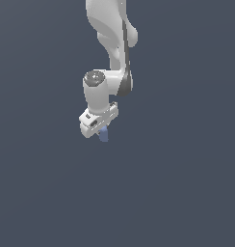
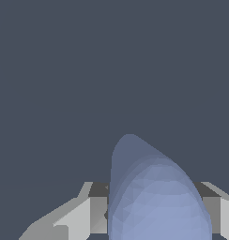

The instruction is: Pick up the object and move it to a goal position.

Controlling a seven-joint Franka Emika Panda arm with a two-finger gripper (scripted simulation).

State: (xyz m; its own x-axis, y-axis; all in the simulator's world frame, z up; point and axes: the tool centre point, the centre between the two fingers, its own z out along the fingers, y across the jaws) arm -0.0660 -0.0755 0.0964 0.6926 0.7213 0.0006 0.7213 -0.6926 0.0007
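Wrist view: periwinkle capsule (image 2: 156, 197) is clamped between the jaws of the gripper (image 2: 154, 213), rounded end protruding past them. Exterior view: capsule (image 1: 104, 134) is seen below the gripper (image 1: 103, 131).

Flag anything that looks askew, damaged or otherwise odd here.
Nothing stands out. The blue capsule sits between the fingers of the gripper, its rounded end poking out past them. No damage shows. The background is plain grey-blue; no surface or goal marker is visible.
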